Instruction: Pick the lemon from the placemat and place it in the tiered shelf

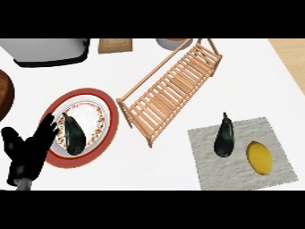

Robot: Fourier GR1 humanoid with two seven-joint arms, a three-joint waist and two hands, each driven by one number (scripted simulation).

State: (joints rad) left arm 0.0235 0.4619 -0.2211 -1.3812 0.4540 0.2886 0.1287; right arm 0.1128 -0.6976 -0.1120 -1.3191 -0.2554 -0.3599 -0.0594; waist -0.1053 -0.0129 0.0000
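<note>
While lemon [259, 157] lies on placemat [207, 147], left robot hand [28, 150] spread wide, holding nothing.

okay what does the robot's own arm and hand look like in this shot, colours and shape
Only the left hand shows, at the lower left beside the plate. It is all black, with slim fingers and a separate thumb, like a glove. Below it, at the wrist, a short grey piece of forearm begins. No cables or markings can be made out. The right hand and arm are not in view.
</note>
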